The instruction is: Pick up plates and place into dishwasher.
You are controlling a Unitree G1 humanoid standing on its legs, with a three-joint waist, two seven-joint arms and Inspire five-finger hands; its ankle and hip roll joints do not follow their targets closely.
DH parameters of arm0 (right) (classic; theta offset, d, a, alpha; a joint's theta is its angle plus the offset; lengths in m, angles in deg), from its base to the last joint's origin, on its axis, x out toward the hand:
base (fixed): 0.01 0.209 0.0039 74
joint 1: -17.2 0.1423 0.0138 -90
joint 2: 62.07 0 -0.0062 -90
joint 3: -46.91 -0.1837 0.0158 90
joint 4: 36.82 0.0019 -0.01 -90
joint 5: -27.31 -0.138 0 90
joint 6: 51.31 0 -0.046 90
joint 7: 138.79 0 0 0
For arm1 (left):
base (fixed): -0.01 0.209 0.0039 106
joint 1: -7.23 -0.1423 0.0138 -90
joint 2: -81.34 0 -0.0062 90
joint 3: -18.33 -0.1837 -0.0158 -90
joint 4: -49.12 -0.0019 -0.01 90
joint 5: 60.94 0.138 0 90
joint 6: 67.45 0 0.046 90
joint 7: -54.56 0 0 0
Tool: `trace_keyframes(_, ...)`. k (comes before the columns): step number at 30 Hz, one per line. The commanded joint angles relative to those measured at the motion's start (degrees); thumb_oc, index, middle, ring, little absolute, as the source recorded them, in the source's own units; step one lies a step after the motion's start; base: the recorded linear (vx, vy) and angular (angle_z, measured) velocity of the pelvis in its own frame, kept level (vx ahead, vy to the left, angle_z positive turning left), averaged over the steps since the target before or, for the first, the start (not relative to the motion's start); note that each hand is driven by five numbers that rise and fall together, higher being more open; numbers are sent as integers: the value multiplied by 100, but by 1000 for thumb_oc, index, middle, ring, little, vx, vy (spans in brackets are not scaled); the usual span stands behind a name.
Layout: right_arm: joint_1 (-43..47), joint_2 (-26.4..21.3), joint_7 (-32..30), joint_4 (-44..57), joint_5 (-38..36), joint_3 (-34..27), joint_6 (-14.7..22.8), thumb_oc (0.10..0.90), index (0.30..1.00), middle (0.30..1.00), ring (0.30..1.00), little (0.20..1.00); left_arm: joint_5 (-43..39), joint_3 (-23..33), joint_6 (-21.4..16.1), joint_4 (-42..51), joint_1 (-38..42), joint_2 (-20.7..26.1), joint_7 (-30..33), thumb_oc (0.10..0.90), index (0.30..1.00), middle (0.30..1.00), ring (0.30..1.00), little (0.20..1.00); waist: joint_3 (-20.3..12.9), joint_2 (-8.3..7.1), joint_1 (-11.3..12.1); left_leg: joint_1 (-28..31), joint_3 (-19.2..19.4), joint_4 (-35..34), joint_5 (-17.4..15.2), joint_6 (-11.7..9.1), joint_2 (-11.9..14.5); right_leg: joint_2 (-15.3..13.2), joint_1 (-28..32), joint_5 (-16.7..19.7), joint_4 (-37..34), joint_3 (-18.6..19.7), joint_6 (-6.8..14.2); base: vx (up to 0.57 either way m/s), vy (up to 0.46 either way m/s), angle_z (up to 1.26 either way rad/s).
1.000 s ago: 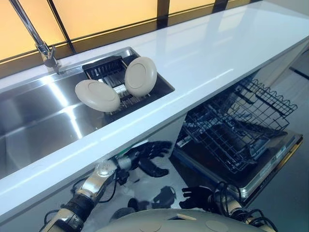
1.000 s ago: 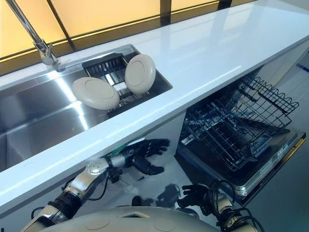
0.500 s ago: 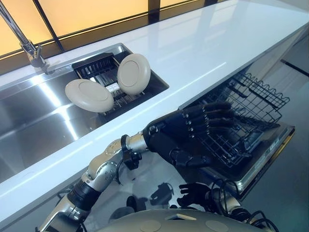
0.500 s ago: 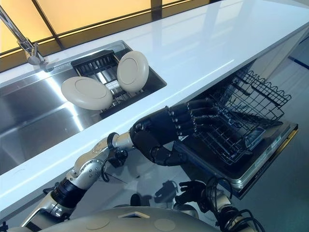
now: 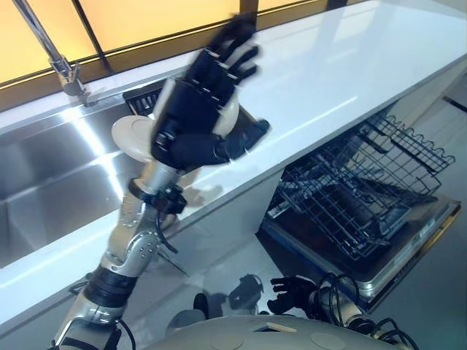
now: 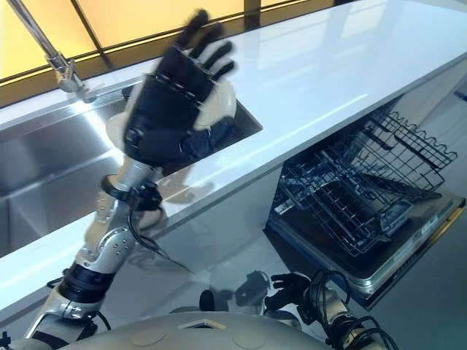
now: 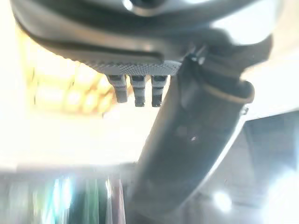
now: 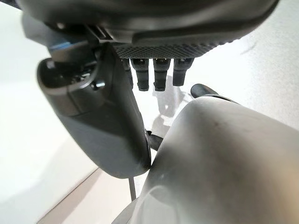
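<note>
Two cream plates (image 5: 133, 137) lean in a dark dish rack (image 5: 143, 98) set in the steel sink (image 5: 51, 182), upper left of the frame, and both are largely hidden behind the raised left hand (image 5: 195, 109). Largest in view is the white bench (image 5: 343, 69), running from lower left to upper right, with the sink let into it and a tall tap (image 5: 51, 55) behind. Lower right, under the bench edge, the dishwasher (image 5: 394, 262) stands open with its wire rack (image 5: 357, 193) drawn out and no plate in it. The left hand is lifted over the sink in front of the plates, fingers spread wide and straight, holding nothing. The right hand (image 5: 292, 294) hangs low at the bottom centre of the frame, near the floor; its fingers look loosely relaxed and carry nothing.

Handling, as a judgement: the plates appear rigid, smooth and glazed, so likely slippery and liable to chip or break if dropped or knocked on the steel. Weight is probably moderate. The exposed upper rim of the leaning plate seems the best place to take hold, thumb on one face and fingers on the other, lifting it clear of the rack prongs before it travels to the wire rack.

No brand, label or legible writing can be made out on any item.
</note>
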Motion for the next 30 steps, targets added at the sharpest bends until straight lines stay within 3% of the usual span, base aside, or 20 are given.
trace_keyframes(1, -284, -72, 12, -310, 60, 2, 214, 800, 900, 900, 900, 900, 2364, 856, -448, 169, 199, 532, 1204, 800, 900, 900, 900, 900, -258, 92, 193, 91, -112, 7, -692, 169, -399, 530, -418, 149, 76, -200, -79, 27, 28, 11)
trace_keyframes(2, -289, -85, 10, -377, 65, -25, 268, 800, 900, 900, 900, 900, 2695, 981, -249, -6, 180, 759, 1443, 800, 900, 900, 900, 900, -276, 104, 208, 86, -124, 7, -688, 166, -404, 530, -415, 139, 74, -211, -76, 25, 29, 10)
trace_keyframes(5, -275, -116, 18, -501, 45, -121, 342, 800, 900, 900, 900, 900, 3423, 1338, -107, -550, -19, 1300, 1836, 800, 900, 900, 900, 900, -311, 135, 260, 88, -111, 7, -664, 160, -400, 517, -408, 133, 75, -251, -76, 38, 42, 13)
trace_keyframes(11, -184, -175, 46, -696, 26, -232, 357, 800, 900, 900, 900, 900, 4583, 1708, 109, -1048, -393, 1900, 2266, 800, 900, 900, 900, 900, -322, 194, 341, 100, -120, 7, -647, 155, -407, 493, -397, 114, 87, -258, -81, 27, 45, 3)
trace_keyframes(23, -101, -347, 204, -530, 130, -299, 157, 800, 900, 900, 900, 900, 5805, 1752, 455, -1562, -645, 2745, 1765, 800, 900, 900, 900, 900, -324, 331, 331, 161, -164, 7, -657, 186, -468, 418, -417, 74, 219, -218, -34, 22, 46, 5)
trace_keyframes(30, -53, -441, 302, -447, 199, -260, 89, 800, 900, 900, 900, 900, 5875, 1500, 502, -1944, -348, 3132, 1363, 800, 900, 900, 900, 900, -348, 387, 250, 204, -147, 7, -693, 221, -512, 400, -431, 63, 270, -164, 4, 30, 39, 1)
